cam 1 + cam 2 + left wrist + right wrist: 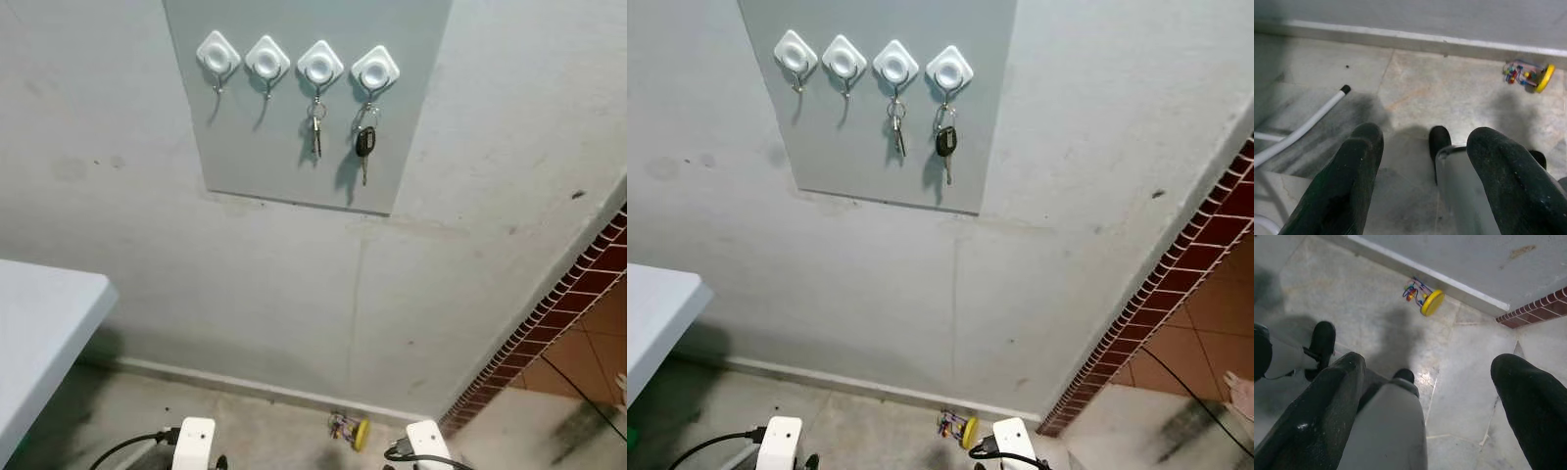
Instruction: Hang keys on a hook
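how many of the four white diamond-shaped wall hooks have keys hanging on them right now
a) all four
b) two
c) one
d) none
b) The third white diamond-shaped hook carries a small silver key and the fourth hook carries a black-headed car key; the first hook and second hook hang bare.

**Colours on the wall and floor**

A pale grey panel [294, 147] carries four white diamond-shaped hooks [320, 64]. A silver key [316, 132] and a black-headed key [364, 143] hang there. The wall [196, 255] is light grey, faintly stained. To the right, red-brown tiles [578, 284] show white grout lines. The floor [1449, 98] is mottled grey. A yellow toy [1425, 298] has multicoloured beads. Pincer fingers [1352, 186] are black.
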Robot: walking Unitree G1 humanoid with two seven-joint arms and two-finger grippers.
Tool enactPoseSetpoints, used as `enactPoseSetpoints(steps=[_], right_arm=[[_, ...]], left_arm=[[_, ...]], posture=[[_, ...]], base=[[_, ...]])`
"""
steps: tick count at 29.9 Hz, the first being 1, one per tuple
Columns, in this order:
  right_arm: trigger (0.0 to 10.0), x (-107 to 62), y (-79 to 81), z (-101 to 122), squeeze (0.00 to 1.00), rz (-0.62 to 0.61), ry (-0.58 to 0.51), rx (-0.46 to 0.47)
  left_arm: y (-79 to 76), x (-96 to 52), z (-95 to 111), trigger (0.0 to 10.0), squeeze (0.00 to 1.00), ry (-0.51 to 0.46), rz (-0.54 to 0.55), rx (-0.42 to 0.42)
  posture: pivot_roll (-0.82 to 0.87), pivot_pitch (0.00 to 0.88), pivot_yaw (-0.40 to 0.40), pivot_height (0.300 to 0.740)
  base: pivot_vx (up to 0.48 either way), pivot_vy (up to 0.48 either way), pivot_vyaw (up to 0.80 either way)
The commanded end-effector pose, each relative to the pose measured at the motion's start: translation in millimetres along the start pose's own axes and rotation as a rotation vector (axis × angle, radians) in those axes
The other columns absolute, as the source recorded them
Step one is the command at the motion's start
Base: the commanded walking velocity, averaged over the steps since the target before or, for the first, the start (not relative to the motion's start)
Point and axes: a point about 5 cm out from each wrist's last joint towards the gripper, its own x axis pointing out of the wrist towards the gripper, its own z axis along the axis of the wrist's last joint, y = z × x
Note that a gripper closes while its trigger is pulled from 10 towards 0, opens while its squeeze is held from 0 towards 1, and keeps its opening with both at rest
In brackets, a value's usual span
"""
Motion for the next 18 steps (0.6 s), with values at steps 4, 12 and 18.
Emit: enactPoseSetpoints(steps=[4,12,18], right_arm=[[10.0,0.3,-0.7,1.6,0.0,0.004,-0.003,-0.003],[10.0,0.4,-0.3,1.3,0.0,0.005,0.003,-0.007],[10.0,0.4,-0.4,1.1,0.0,0.007,0.007,-0.007]], left_arm=[[0.8,-0.1,-0.2,10.0,0.0,0.001,0.007,0.005],[2.1,0.1,0.2,10.0,0.0,0.002,0.012,0.01],[3.9,-0.3,-3.0,10.0,0.0,0.026,0.026,0.025]], posture=[[-0.09,0.0,0.004,0.74],[-0.09,0.0,0.003,0.74],[-0.09,0.0,0.001,0.74]], base=[[0.0,0.0,0.78],[0.0,0.0,0.78],[0.0,0.0,0.79]])
